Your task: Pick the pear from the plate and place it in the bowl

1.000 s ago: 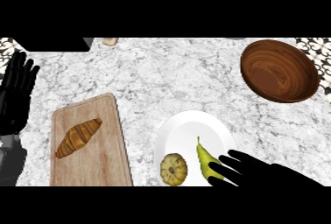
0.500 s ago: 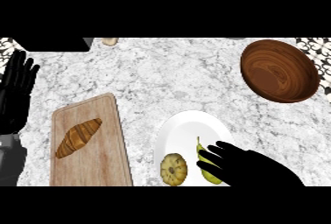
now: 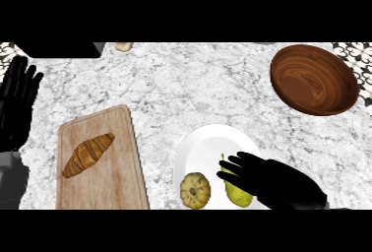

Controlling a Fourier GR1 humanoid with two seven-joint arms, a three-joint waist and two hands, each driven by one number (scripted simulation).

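The counter (image 3: 196, 83) is grey and white stone, and it lies under all the fingers. The board (image 3: 109, 142) is made of wood and sits well off to the left of the right hand's fingers, just beside the left hand. The bowl (image 3: 314, 78) is brown wood and sits far up past the tips of the right fingers, near the top right. The plate (image 3: 207, 147) is white, and the right fingers lie over its right side. The right hand (image 3: 280, 184) is black and comes in from the bottom; its fingers are bent and spread a bit, draped on top of the pear, but it is hard to tell if they hug it all the way round. The left hand (image 3: 18, 98) rests at the left edge with straight fingers pointing up and a little apart. The bun (image 3: 87, 155) is a brown croissant on the board, far left of the right fingers. The pear (image 3: 236, 192) is yellow-green and lies on the plate, right under the right fingers, with its stem poking up past them. The small squash is round and sits on the plate, just left of the pear and those fingers.
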